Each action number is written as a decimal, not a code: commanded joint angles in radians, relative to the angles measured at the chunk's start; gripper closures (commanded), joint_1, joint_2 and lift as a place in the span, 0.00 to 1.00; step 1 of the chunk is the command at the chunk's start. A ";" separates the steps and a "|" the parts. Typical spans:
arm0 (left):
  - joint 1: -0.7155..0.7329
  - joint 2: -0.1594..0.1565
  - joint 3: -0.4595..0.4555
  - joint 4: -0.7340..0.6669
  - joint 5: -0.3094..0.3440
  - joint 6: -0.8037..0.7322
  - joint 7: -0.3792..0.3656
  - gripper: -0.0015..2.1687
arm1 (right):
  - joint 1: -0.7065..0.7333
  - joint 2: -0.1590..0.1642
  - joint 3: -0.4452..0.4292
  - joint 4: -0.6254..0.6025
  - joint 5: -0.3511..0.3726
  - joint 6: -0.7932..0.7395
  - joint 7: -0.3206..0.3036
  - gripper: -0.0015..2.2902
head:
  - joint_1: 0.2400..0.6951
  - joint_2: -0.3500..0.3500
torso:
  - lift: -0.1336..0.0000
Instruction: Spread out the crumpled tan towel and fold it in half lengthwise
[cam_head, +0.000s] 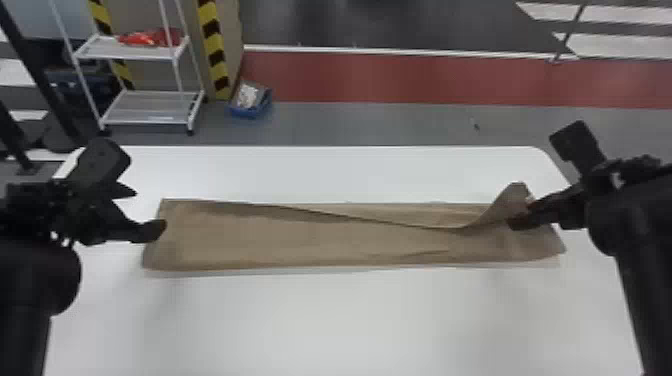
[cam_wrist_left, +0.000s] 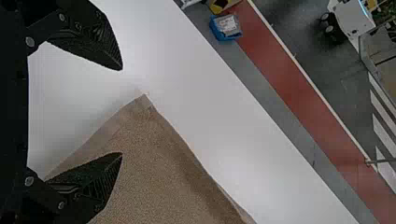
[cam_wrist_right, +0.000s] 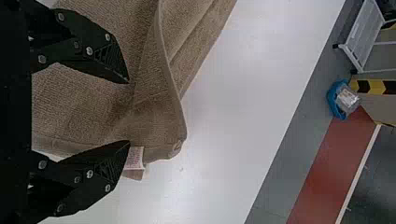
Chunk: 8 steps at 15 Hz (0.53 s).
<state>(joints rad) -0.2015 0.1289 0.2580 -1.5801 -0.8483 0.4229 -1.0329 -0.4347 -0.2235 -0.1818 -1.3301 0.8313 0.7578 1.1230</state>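
Observation:
The tan towel (cam_head: 320, 235) lies as a long strip across the white table, its upper layer slanting along the far edge and its far right corner raised in a fold. At its left end is my left gripper (cam_head: 150, 212); in the left wrist view the left gripper (cam_wrist_left: 122, 112) is open beside a corner of the towel (cam_wrist_left: 154, 154). My right gripper (cam_head: 520, 212) is over the right end. The right wrist view has the right gripper (cam_wrist_right: 129, 112) open above the towel (cam_wrist_right: 84, 102), one fingertip by a small white label (cam_wrist_right: 134, 158).
The white table (cam_head: 340, 320) extends in front of and behind the towel. Beyond its far edge stand a white wire shelf (cam_head: 145, 107) and a blue bin (cam_head: 250, 102) on the floor.

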 joint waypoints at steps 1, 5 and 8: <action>0.008 0.000 0.004 -0.008 0.000 0.000 -0.002 0.13 | -0.019 0.001 0.016 0.032 0.005 0.012 -0.051 0.23 | 1.00 0.45 | 0.07; 0.010 0.003 0.004 -0.008 0.005 -0.009 0.001 0.13 | -0.036 0.001 0.002 0.051 0.003 0.122 -0.203 0.23 | 1.00 0.41 | 0.07; 0.013 0.003 0.003 -0.008 0.006 -0.016 0.002 0.13 | -0.030 0.001 -0.019 0.037 -0.005 0.183 -0.244 0.23 | 1.00 0.38 | 0.07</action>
<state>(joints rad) -0.1908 0.1319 0.2610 -1.5877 -0.8432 0.4087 -1.0308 -0.4704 -0.2224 -0.1867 -1.2811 0.8328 0.9171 0.8781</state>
